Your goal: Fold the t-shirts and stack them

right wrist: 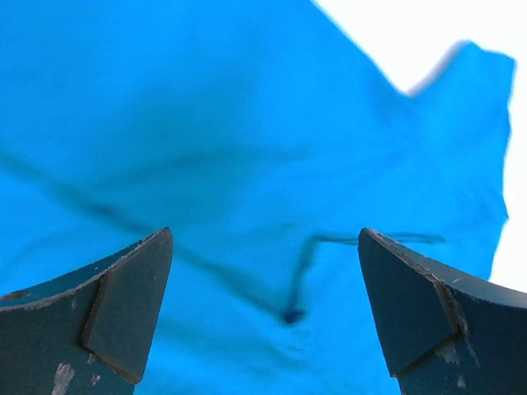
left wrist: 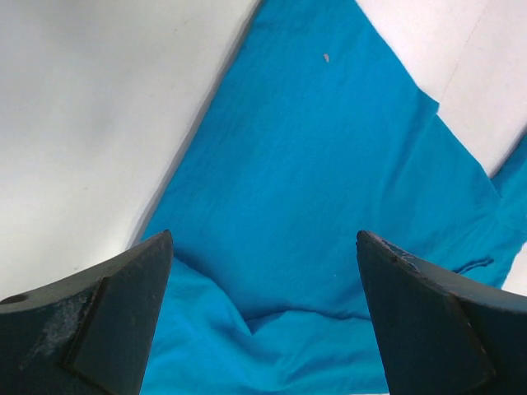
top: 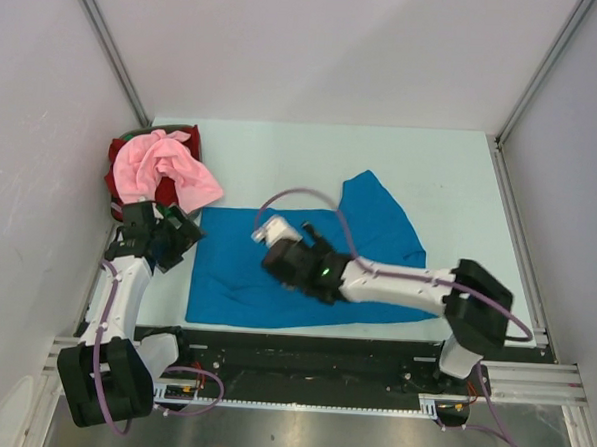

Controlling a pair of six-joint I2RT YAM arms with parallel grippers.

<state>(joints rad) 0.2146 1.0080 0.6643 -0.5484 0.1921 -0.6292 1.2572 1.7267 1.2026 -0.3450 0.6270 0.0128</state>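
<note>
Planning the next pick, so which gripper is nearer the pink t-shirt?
Left. The left gripper sits just on the near side of the pink t-shirt, at the blue t-shirt's left edge. The right gripper is farther right, over the blue t-shirt's middle.

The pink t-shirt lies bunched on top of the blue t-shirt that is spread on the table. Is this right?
No. The top external view shows the pink t-shirt bunched on the red t-shirt, beside the blue t-shirt spread on the table.

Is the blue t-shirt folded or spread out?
Partly folded: the blue t-shirt lies flat, one layer lapped over another, a corner sticking out.
</note>
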